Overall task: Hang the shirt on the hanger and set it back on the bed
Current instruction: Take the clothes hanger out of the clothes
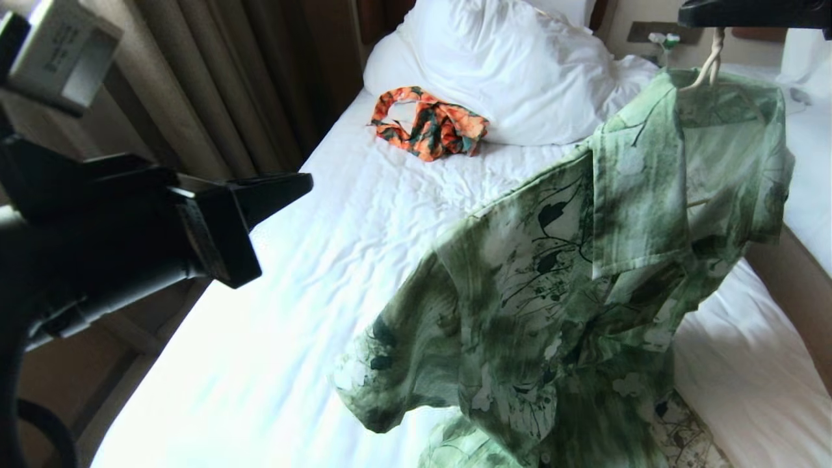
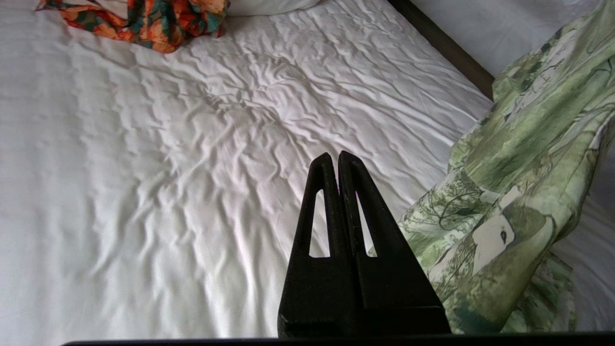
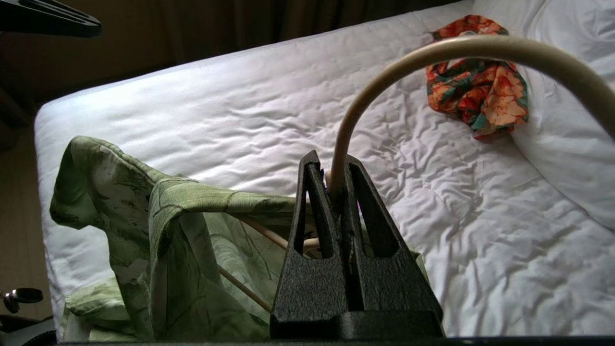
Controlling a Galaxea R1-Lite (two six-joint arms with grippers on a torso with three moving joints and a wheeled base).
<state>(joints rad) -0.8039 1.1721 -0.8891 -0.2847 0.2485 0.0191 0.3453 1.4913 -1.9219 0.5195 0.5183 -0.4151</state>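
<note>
The green leaf-print shirt hangs on the cream hanger over the right side of the bed, its lower hem resting on the sheet. My right gripper is at the top right, shut on the hanger's neck just below the hook. In the right wrist view the hook curves out from the right gripper, and the shirt drapes over the hanger's thin arms. My left gripper hovers over the bed's left side, shut and empty. In its own view the left gripper is apart from the shirt.
An orange-and-green garment lies crumpled against the white pillow at the head of the bed. Brown curtains hang along the left. A second white bed with a brown frame stands to the right.
</note>
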